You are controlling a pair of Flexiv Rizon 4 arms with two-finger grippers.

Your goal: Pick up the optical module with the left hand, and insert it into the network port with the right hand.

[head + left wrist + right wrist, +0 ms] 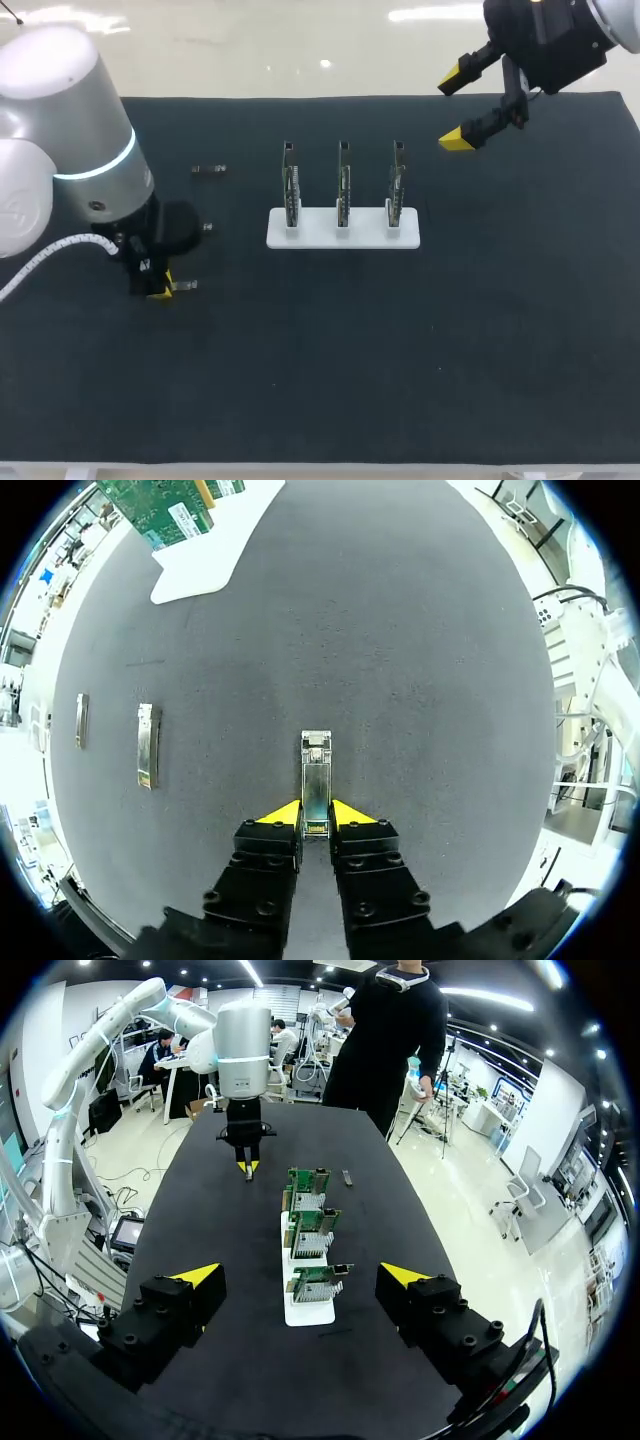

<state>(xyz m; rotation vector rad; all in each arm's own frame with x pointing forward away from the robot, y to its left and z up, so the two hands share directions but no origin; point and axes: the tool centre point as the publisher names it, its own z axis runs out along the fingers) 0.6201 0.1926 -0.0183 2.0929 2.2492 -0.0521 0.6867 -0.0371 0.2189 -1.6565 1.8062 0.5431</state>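
Holding the module: left gripper (pixel 316 815) is closed narrow on the optical module (pixel 316 775). Its yellow tips press the module's near end from both sides.
Module position: it lies flat on the black mat (pixel 420 680), most of its length sticking out ahead of the fingers.
Left gripper on the table: it sits low over the mat's left part (pixel 160 288), well apart from the white holder (pixel 343 232).
Right gripper: its fingers are spread wide with nothing between them (pixel 459 105), above the mat's far right corner.
White holder contents: three green network cards (pixel 343 185) stand upright in a row, one per slot.
Network port: a silver one (pixel 337 1271) shows on the card nearest the right gripper.
Spare modules: two (pixel 148 745) lie on the mat beside the left gripper, apart from each other.
Writing: white stickers (pixel 182 518) on a card, print too small to read.
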